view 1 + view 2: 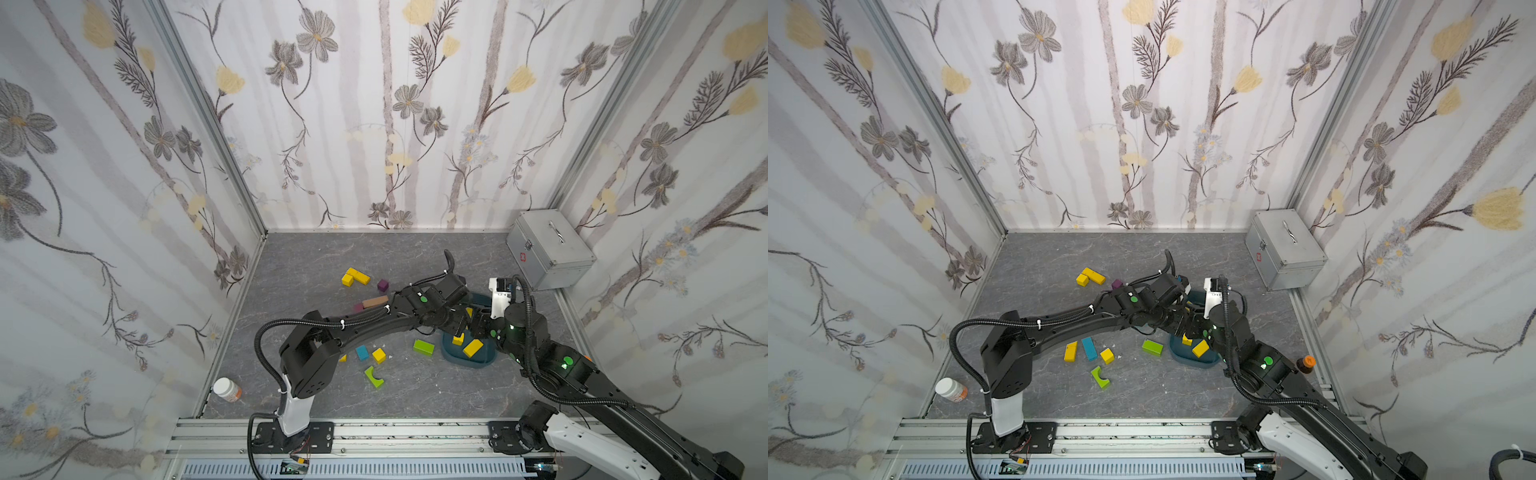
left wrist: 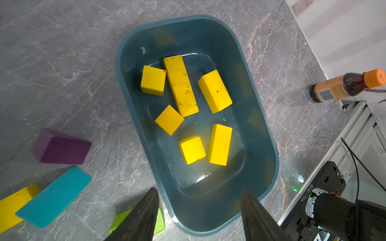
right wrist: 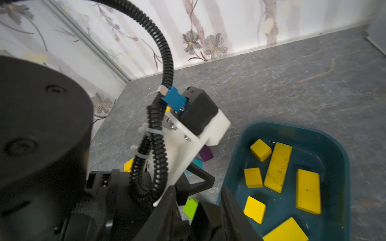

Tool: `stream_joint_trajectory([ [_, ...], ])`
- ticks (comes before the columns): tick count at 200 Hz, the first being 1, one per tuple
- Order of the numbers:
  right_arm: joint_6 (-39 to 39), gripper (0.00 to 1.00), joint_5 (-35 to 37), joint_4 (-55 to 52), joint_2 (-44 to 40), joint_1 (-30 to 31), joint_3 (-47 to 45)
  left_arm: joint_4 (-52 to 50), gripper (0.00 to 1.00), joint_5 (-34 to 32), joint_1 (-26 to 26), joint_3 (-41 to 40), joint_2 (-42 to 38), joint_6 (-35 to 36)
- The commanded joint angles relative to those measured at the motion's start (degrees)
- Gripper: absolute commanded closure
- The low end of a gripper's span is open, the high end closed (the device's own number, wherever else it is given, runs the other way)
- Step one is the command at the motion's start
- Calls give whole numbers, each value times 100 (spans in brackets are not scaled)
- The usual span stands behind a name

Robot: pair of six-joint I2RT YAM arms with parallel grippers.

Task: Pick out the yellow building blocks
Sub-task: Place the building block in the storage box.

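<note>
Several yellow building blocks [image 2: 180, 85] lie in the teal bin [image 2: 127, 68], seen also in the right wrist view as yellow building blocks [image 3: 277, 164] inside the bin [image 3: 345, 167]. My left gripper [image 2: 199, 192] hangs open above the bin's near end, nothing between its fingers. My right gripper [image 3: 198, 188] is beside the bin's rim, its fingers apart and empty. In both top views the two grippers meet over the bin [image 1: 469, 365]. More yellow blocks lie on the floor: a pair at the back [image 1: 355, 276], a cube [image 1: 378, 355] and a bar [image 1: 1070, 351].
Lime green blocks [image 1: 423, 346] [image 1: 374, 376], a teal-blue bar [image 1: 362, 352], a purple cube [image 1: 382, 285] and a brownish bar [image 1: 375, 301] lie around. A silver case [image 1: 550, 249] stands back right, a white pill bottle [image 1: 227, 389] front left, an orange-capped bottle [image 2: 348, 84] by the rail.
</note>
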Motion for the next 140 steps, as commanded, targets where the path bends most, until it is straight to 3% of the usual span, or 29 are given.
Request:
stream_joint_trajectory([
  [1,-426,62,-333,518,395,272,237,462,36,-418,61,-652,-465,-161],
  [56,-918,62,-649,1076,1553,799,638,484,36,-1052,371,-2112,-1639,-428],
  [140,-1104,61,-802,1366,2853,1346,1294,176,36,-1338,892,-3464,-2959,-603],
])
